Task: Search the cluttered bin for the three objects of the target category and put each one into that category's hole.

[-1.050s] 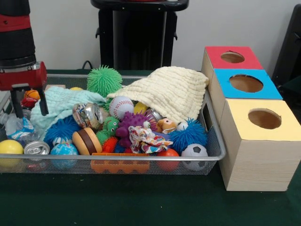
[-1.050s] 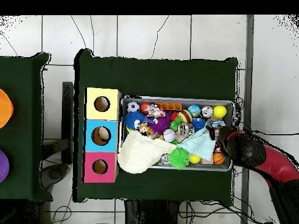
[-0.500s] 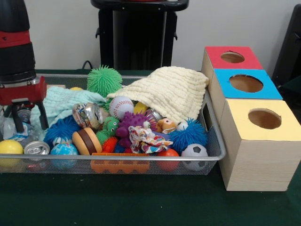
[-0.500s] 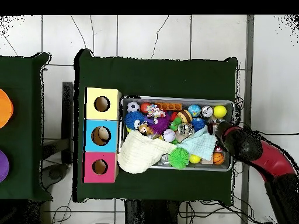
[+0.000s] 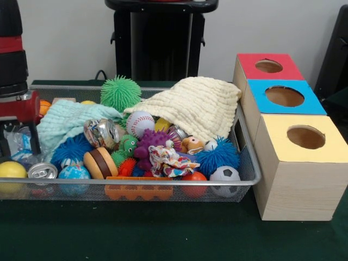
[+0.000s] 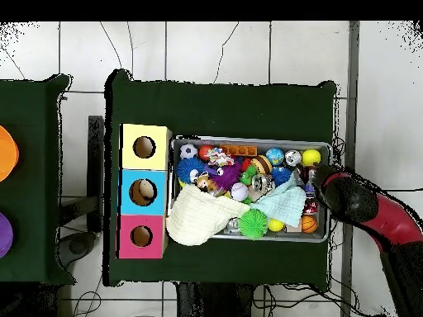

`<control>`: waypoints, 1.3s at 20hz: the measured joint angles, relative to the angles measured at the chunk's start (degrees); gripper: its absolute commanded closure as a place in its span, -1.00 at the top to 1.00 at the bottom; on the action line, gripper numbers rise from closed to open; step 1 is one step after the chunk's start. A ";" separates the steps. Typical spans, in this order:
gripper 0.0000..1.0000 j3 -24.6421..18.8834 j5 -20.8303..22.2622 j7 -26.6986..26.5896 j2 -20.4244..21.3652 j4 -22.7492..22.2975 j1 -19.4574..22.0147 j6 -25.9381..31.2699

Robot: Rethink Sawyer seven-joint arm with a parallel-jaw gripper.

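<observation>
A wire-mesh bin [image 5: 247,163] holds a jumble of toys. Among them are a baseball [image 5: 140,123], a soccer ball [image 5: 224,177], a yellow ball [image 5: 12,169], two crushed cans [image 5: 101,132] [image 5: 42,171] and a green spiky ball [image 5: 120,92]. My gripper [image 5: 19,149] hangs open at the bin's left end over a crumpled clear wrapper [image 5: 20,142], with nothing gripped. Both fingers show, the left one at the picture's edge. From overhead the gripper [image 6: 316,177] is at the bin's right end. Red [image 5: 247,62], blue [image 5: 258,87] and yellow [image 5: 274,125] boxes with holes stand beside the bin.
A cream cloth [image 5: 196,106] drapes over the bin's back right and a mint cloth [image 5: 68,118] covers toys at the left. Blue spiky balls [image 5: 217,155] [image 5: 70,148], a burger toy [image 5: 99,162] and an orange block [image 5: 136,190] crowd the front. Something round lies in the blue box's hole [image 6: 142,192].
The arm has slid left and lower in the front view, towards the bin's front corner. Its fingers stay apart. The toys have not shifted.
</observation>
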State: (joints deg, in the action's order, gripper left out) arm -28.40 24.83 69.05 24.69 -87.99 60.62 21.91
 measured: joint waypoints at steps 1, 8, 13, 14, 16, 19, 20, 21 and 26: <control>1.00 -0.02 0.01 0.00 -0.10 0.22 0.02 0.00; 1.00 -0.07 0.05 0.00 -1.74 2.58 0.08 1.52; 1.00 -0.07 0.06 0.00 -3.16 5.47 0.12 4.99; 1.00 -0.07 0.06 0.00 -3.25 5.95 0.12 5.45; 1.00 -0.08 0.12 0.00 -3.73 7.47 0.11 7.08; 1.00 -0.36 0.16 0.00 -4.50 8.69 0.08 8.62; 1.00 -0.45 0.18 0.00 -4.67 8.90 0.06 9.00; 1.00 -0.55 0.21 0.00 -5.05 9.40 0.08 9.78; 1.00 -1.10 0.28 0.00 -5.69 11.10 0.09 13.00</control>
State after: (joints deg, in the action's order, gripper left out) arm -29.50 25.11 69.05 19.00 -76.89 60.71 34.90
